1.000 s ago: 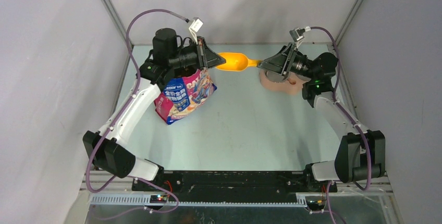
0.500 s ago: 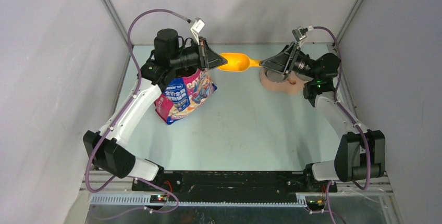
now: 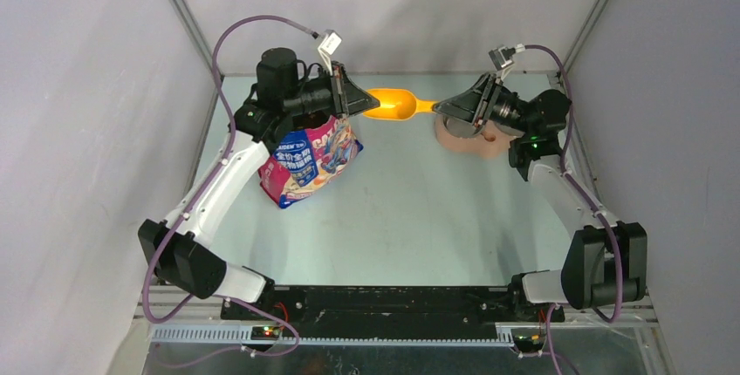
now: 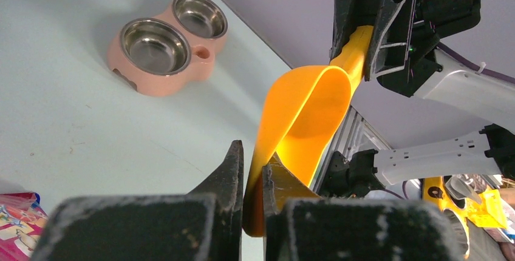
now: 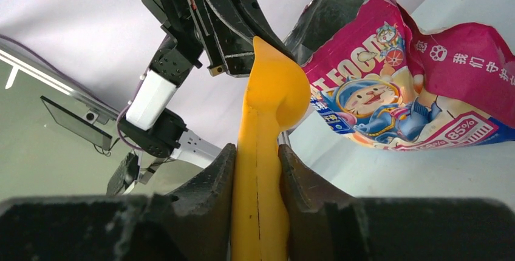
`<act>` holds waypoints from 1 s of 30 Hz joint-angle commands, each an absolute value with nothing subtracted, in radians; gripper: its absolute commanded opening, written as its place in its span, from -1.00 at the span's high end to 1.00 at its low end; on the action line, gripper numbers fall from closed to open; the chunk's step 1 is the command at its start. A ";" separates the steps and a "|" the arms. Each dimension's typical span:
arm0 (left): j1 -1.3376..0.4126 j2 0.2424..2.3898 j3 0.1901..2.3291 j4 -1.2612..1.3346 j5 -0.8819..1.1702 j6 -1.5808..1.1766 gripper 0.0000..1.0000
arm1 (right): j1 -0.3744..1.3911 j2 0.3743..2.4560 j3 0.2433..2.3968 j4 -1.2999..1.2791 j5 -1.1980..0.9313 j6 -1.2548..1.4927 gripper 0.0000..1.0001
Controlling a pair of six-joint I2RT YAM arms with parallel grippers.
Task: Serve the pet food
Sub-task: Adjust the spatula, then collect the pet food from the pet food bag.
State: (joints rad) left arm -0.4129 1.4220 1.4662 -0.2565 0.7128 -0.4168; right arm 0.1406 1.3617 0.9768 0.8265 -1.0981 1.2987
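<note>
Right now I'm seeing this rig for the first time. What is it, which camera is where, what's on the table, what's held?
Two robot arms are bolted at the near edge of a table. One picture looks down from above and behind them. The other two come from a camera on each wrist. On the table sit a pink pet food bag, left, and a peach double bowl, far right, its steel cups empty. Held up between the arms is a yellow scoop: the left fingers pinch its bowl rim, and the right fingers clamp its handle.
</note>
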 commanded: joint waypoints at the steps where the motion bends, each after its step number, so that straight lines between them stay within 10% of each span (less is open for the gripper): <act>1: -0.422 1.410 1.474 -0.279 0.636 -0.364 1.00 | 0.176 1.316 0.989 0.816 -1.104 1.266 0.90; 8: -0.422 1.410 1.488 -0.291 0.630 -0.356 0.76 | 0.180 1.317 0.989 0.779 -1.104 1.240 1.00; 13: -0.420 1.395 1.543 -0.346 0.600 -0.321 -0.78 | 0.149 1.308 0.989 0.772 -1.106 1.235 1.00; 15: -0.407 1.383 1.566 -0.373 0.585 -0.307 -0.97 | 0.126 1.301 0.989 0.760 -1.106 1.234 1.00; 30: -0.177 1.300 1.742 -0.586 0.330 -0.059 -1.00 | -0.020 1.229 0.912 0.756 -1.043 1.196 1.00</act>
